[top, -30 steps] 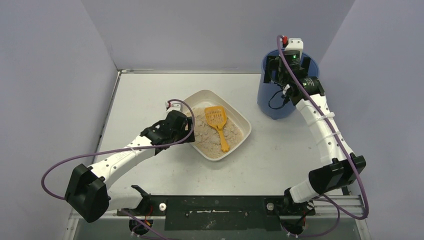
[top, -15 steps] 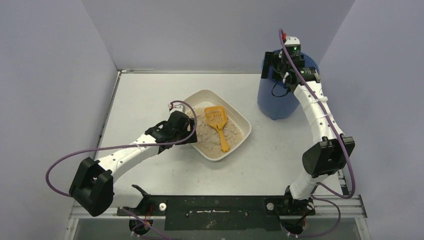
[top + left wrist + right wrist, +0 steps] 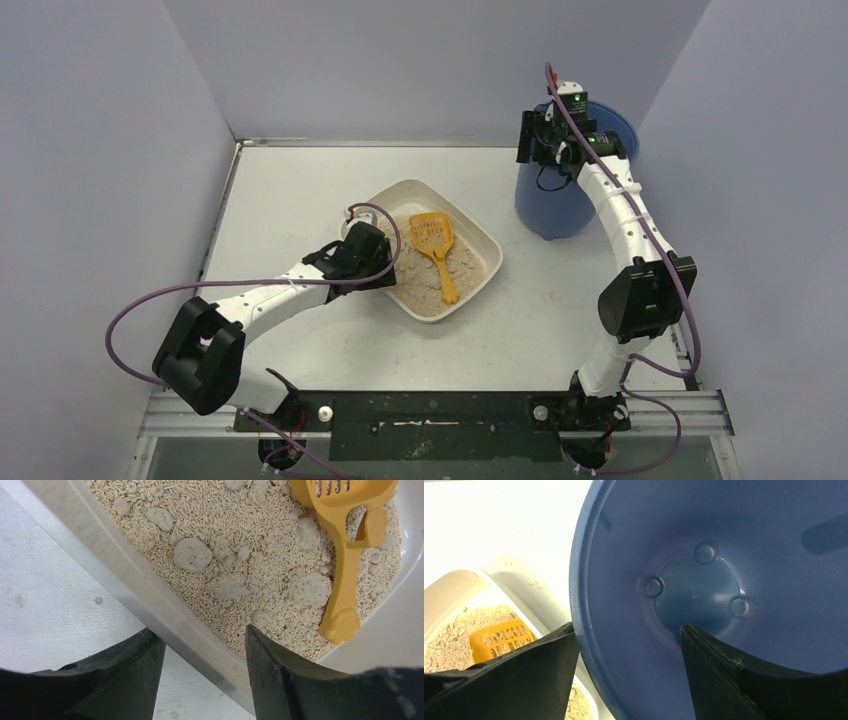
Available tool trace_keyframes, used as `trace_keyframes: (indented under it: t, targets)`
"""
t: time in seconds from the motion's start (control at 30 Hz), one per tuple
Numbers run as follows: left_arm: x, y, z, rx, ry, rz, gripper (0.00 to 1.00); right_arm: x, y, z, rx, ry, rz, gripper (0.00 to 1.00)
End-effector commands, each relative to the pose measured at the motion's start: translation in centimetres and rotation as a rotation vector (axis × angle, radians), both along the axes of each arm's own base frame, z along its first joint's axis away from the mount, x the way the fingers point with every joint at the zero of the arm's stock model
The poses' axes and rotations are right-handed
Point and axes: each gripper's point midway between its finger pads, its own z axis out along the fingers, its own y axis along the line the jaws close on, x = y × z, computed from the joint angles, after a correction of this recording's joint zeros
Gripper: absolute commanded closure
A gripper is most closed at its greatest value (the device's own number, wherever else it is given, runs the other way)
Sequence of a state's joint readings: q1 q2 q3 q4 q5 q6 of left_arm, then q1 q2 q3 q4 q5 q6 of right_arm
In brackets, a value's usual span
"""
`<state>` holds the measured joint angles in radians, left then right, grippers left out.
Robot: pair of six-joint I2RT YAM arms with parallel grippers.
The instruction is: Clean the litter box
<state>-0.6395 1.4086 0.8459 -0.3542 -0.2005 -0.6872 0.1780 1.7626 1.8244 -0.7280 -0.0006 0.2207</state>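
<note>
The litter box (image 3: 411, 187), an off-white tray of beige litter with grey clumps (image 3: 192, 555), sits mid-table. An orange scoop (image 3: 434, 243) lies in it. My left gripper (image 3: 384, 266) is open and straddles the box's near-left wall (image 3: 125, 587). One finger is outside by the rim and the other stands inside over the litter. In the left wrist view the left gripper (image 3: 200, 630) has the wall running between its jaws. My right gripper (image 3: 627, 626) is open astride the left rim of the blue bucket (image 3: 704, 580), one finger outside, one inside.
The blue bucket (image 3: 548, 205) stands at the back right, just right of the litter box, and looks empty inside. The scoop (image 3: 345, 570) lies with its handle toward the box's near-right corner. Grey walls close in the table on three sides.
The left gripper slid forward over the box's wall and its jaws narrowed. The right arm came down and shifted its gripper to the bucket's left rim, jaws narrowing too.
</note>
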Motion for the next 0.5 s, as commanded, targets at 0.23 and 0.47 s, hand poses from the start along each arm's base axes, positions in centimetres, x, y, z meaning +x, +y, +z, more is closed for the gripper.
trace_keyframes:
  t: [0.23, 0.47]
  targets:
    - [0.9, -0.3, -0.3, -0.022, -0.028, 0.020, 0.61, -0.1, 0.7, 3.7, 0.043, -0.089, 0.017, 0.57]
    - [1.0, -0.4, -0.9, -0.018, -0.015, 0.017, 0.80, -1.1, 1.2, 4.3, 0.045, -0.093, 0.029, 0.87]
